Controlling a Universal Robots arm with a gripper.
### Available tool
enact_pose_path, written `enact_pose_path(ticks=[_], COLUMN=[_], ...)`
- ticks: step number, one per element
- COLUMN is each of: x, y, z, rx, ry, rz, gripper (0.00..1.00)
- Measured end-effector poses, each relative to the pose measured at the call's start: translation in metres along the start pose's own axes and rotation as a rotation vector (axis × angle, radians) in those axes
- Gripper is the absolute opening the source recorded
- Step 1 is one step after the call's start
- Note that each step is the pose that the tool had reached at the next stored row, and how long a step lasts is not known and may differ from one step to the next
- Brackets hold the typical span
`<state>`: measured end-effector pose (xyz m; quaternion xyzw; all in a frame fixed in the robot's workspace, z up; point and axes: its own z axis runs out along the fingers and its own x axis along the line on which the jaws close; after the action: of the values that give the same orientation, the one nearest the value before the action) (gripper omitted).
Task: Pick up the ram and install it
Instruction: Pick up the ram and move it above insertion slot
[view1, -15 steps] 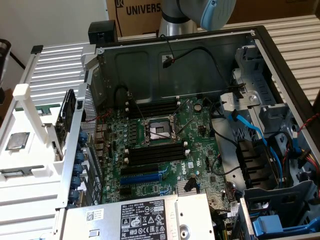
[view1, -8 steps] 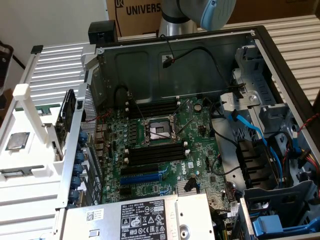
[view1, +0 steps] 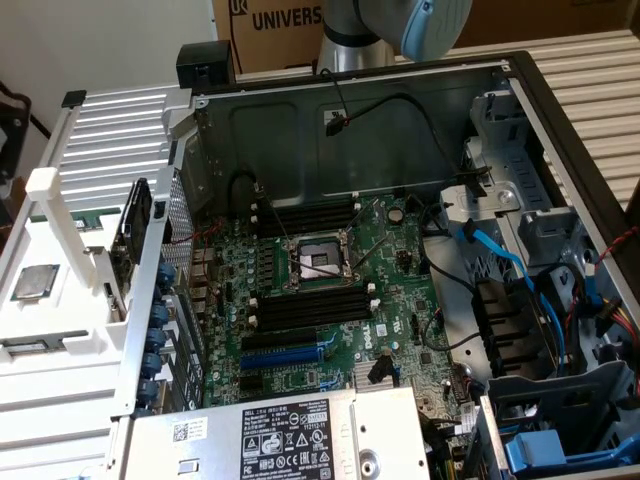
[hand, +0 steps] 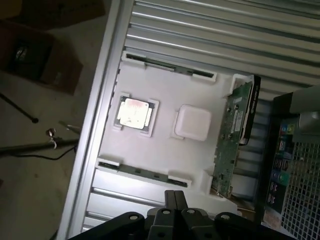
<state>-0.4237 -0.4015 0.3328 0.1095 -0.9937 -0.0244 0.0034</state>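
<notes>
Ram (hand: 145, 172) is standing upright along one edge of the white tray (hand: 165, 155), its ends sitting under white clips, and it is the tray item closest to the fingers (hand: 171, 200). The fingers are pressing together with nothing between them, hovering above the tray and apart from the stick.

Further out in the wrist view, a processor chip (hand: 134, 112) is resting in a square recess, with a tall white post beside it. A second memory stick (hand: 170, 67) is standing along the opposite edge of the tray. A green expansion card (hand: 231, 140) is standing on edge at the tray's side nearest the computer case (view1: 290, 130). The tray is sitting on a ribbed metal table (hand: 210, 25).

In the exterior view the case is lying open to the right of the tray, showing the motherboard (view1: 330, 290) and its processor socket (view1: 318, 265). Long black memory slots (view1: 310, 308) with white end clips are running on both sides of the socket, and a blue slot (view1: 285, 352) is lying nearer the camera. The arm (view1: 385, 15) is rising behind the case.
</notes>
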Motion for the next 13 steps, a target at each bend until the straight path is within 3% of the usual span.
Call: enact_pose_path(ticks=[10, 13], x=[0.0, 0.0], y=[-0.0004, -0.0005], z=[0.0073, 0.0096], rx=[0.0002, 0.0003], ry=[0.0099, 0.0145], rz=[-0.2, -0.293], gripper=[0.1, 0.1])
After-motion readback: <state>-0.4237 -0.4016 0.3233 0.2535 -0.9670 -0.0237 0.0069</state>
